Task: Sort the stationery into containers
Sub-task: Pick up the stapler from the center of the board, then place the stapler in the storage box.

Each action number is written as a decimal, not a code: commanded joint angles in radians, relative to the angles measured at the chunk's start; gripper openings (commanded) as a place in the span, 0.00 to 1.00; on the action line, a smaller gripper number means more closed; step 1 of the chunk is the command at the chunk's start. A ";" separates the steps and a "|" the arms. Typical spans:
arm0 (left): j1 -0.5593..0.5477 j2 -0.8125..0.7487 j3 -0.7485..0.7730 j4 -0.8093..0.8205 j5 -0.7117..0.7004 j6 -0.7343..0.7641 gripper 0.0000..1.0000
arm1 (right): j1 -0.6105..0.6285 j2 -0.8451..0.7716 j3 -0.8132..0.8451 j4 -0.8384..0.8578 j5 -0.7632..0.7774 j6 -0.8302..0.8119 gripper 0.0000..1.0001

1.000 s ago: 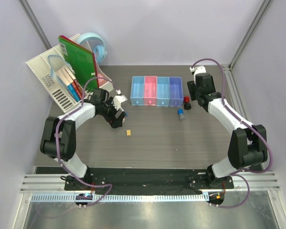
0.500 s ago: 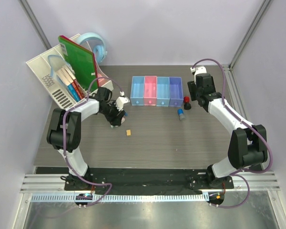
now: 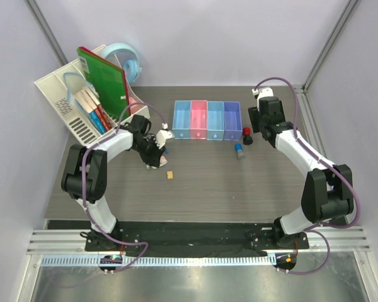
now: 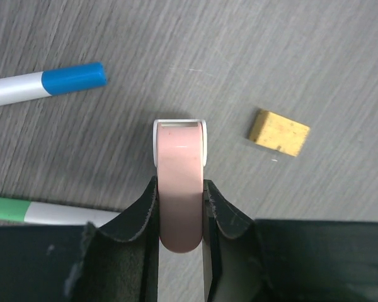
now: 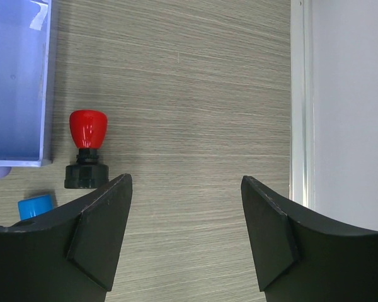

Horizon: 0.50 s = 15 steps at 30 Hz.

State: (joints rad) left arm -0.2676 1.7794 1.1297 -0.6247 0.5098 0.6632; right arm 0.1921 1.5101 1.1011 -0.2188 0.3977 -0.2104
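In the left wrist view my left gripper (image 4: pixel 181 185) is shut on the pink eraser (image 4: pixel 181 151), both pads pressed against its sides, with the eraser standing on edge on the table. Around it lie a blue-capped white pen (image 4: pixel 47 83), a green-banded white pen (image 4: pixel 44 212) and the tiny orange block (image 4: pixel 278 132). The top view shows the left gripper (image 3: pixel 156 154) left of the row of four bins (image 3: pixel 208 119). My right gripper (image 5: pixel 186 182) is open over bare table. Beside it stand the red-and-black cylinder (image 5: pixel 88 151) and the blue-grey cylinder (image 5: pixel 34 206), next to the violet-blue bin (image 5: pixel 19 82).
A white slotted desk organizer (image 3: pixel 69 107) holding a green book (image 3: pixel 104 78) stands at the back left, with a pair of light-blue headphones behind it. A white frame rail (image 5: pixel 299 94) and the wall run close along the right gripper's right side.
The left gripper's jaws have shut from wide open onto the pink eraser, after shifting slightly. The right arm has not moved.
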 commanded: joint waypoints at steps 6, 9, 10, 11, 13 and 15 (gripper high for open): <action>-0.004 -0.195 0.157 -0.052 0.030 -0.039 0.00 | -0.016 -0.036 0.006 0.006 0.000 0.011 0.75; -0.002 -0.173 0.229 -0.012 0.004 -0.065 0.00 | -0.020 -0.039 0.005 0.006 0.000 0.013 0.75; -0.002 -0.161 0.249 0.000 -0.004 -0.071 0.00 | -0.020 -0.039 0.005 0.006 0.000 0.011 0.75; -0.004 -0.122 0.301 0.016 -0.008 -0.085 0.00 | -0.022 -0.037 0.003 0.006 0.000 0.012 0.75; -0.007 -0.068 0.364 0.016 -0.020 -0.093 0.00 | -0.023 -0.036 0.005 0.006 -0.002 0.013 0.75; -0.019 0.020 0.461 0.013 -0.034 -0.100 0.00 | -0.022 -0.034 0.008 0.004 -0.002 0.014 0.75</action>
State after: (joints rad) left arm -0.2703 1.6726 1.4479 -0.6498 0.5041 0.6033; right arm 0.1745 1.5097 1.1011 -0.2188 0.3973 -0.2070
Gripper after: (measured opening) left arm 0.246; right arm 0.753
